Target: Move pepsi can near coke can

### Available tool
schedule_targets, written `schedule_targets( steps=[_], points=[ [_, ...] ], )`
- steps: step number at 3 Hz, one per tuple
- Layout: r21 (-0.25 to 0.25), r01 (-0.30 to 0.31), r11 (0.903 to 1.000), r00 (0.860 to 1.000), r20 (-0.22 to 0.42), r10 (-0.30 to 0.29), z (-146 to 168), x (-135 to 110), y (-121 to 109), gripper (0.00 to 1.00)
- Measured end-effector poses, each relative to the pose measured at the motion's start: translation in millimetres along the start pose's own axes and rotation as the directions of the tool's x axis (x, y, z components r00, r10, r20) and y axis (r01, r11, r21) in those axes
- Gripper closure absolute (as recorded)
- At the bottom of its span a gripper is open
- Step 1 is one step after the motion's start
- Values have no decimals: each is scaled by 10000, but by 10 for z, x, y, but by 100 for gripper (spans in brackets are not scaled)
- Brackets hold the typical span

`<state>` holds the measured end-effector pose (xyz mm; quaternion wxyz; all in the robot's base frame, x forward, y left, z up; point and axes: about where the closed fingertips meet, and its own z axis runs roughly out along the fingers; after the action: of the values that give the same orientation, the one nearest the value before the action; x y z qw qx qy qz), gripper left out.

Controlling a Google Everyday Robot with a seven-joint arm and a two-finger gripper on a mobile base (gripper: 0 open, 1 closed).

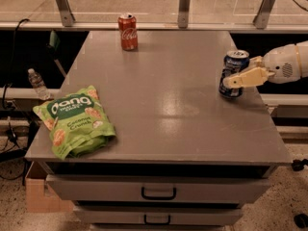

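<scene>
The pepsi can, dark blue with a silver top, stands upright near the table's right edge. My gripper reaches in from the right on a white arm. It is at the can, and its cream tip crosses the front of the can's lower half. The coke can, red with white script, stands upright at the far edge of the table, left of centre and well apart from the pepsi can.
A green snack bag lies on the grey table at the front left. A railing with metal posts runs behind the table. A water bottle stands off the table to the left. Drawers sit below the front edge.
</scene>
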<state>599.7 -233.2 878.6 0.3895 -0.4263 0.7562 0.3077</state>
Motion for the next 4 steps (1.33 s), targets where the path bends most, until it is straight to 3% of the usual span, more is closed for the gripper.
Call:
schedule_targets(
  steps=[1,2,3,4],
  points=[
    [-412,422,9983,9963,772,-390,-52,-308,160,84],
    [-465,441,9979,9959,814,-403,-28,-330,166,100],
    [-653,281,9975,9964,820,-227,142,-295,194,100],
    [-815,588,9949,9922,1142,-493,640,-507,126,100]
  ],
)
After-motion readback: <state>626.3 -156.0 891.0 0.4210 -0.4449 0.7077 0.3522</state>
